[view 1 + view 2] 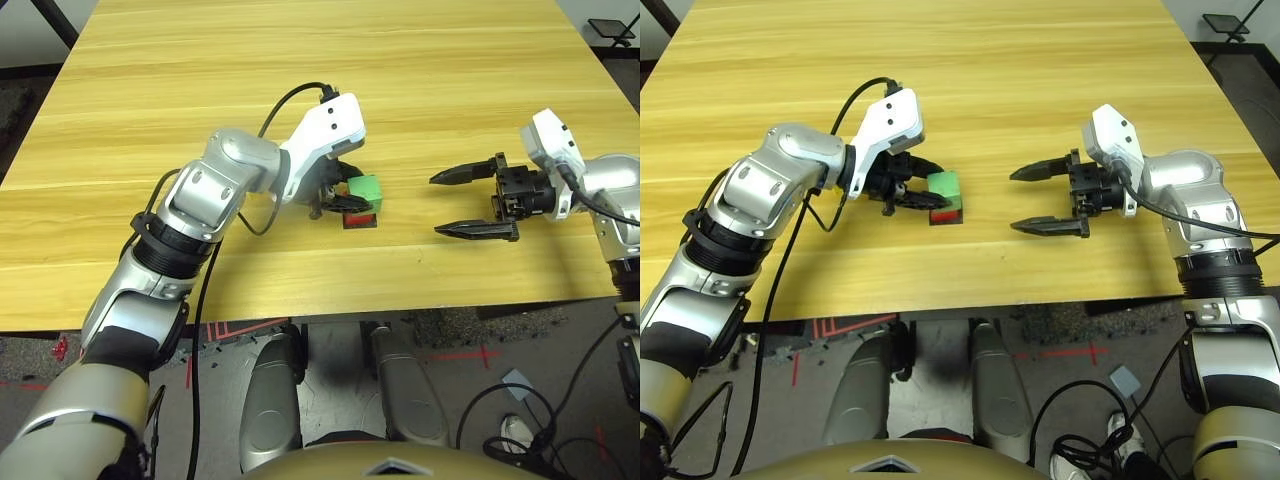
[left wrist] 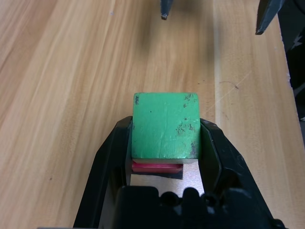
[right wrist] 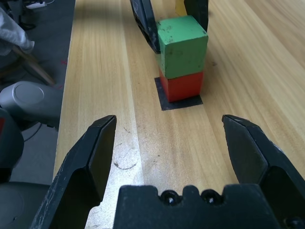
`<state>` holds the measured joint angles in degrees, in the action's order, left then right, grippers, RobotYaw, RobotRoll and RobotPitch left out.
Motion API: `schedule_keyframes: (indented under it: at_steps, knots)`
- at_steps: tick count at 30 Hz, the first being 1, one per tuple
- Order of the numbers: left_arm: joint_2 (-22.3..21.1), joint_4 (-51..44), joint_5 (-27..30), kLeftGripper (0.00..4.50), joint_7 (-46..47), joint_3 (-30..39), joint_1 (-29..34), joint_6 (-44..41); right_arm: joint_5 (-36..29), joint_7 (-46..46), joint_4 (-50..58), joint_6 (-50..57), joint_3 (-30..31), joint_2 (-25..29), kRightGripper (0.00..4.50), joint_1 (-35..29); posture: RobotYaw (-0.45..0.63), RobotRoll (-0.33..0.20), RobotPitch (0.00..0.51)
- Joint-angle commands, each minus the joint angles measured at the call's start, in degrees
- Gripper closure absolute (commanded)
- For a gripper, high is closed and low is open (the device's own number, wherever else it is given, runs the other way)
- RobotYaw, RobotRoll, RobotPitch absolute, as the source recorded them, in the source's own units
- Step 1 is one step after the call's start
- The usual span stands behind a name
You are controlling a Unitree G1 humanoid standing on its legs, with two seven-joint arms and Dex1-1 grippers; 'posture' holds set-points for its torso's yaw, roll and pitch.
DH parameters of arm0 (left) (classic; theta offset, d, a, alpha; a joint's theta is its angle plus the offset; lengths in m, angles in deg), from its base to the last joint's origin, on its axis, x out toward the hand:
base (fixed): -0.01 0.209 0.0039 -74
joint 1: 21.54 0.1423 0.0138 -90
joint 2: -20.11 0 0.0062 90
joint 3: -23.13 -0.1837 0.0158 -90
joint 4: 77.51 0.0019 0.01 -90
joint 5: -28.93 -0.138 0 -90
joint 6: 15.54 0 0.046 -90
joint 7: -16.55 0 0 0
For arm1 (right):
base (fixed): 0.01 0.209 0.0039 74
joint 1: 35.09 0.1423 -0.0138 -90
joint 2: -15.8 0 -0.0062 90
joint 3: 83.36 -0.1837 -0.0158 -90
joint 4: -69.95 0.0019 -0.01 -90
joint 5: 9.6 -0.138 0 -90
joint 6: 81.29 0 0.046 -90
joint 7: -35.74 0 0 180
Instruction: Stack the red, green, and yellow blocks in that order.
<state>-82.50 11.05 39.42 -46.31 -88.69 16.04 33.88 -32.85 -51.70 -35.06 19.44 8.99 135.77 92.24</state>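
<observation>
The green block (image 1: 366, 189) sits on top of the red block (image 3: 182, 86), slightly twisted against it. The red block rests on a flat black square patch (image 3: 164, 102) on the table. My left gripper (image 1: 931, 188) is shut on the green block, one black finger (image 2: 112, 157) on each side of it. A sliver of the yellow block (image 3: 179, 6) peeks out behind the stack, between the left gripper's fingers. My right gripper (image 1: 435, 205) stands open a short way to the right of the stack, pointing at it with nothing between its fingers.
The wooden table (image 1: 300, 60) stretches far behind the stack. Its front edge (image 1: 330, 305) runs close below both grippers. A black cable (image 1: 290, 100) loops over the left wrist.
</observation>
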Motion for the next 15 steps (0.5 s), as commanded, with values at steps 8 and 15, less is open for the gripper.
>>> schedule_keyframes:
  at_steps: [8, 15]
  knots:
    - [-0.5, -0.9, -0.2, 1.07, -1.1, -1.0, 0.6, 0.9, -0.4, -0.2, 1.4, 1.3, -1.1, 0.4, 0.0, -0.5, -0.01, 0.03, 0.274]
    - [-7.7, -10.5, 4.8, 0.02, -2.9, 4.1, 0.7, -8.2, -0.2, -0.6, 0.6, 1.0, -1.3, 0.7, 0.0, 0.1, 0.01, 0.027, 0.262]
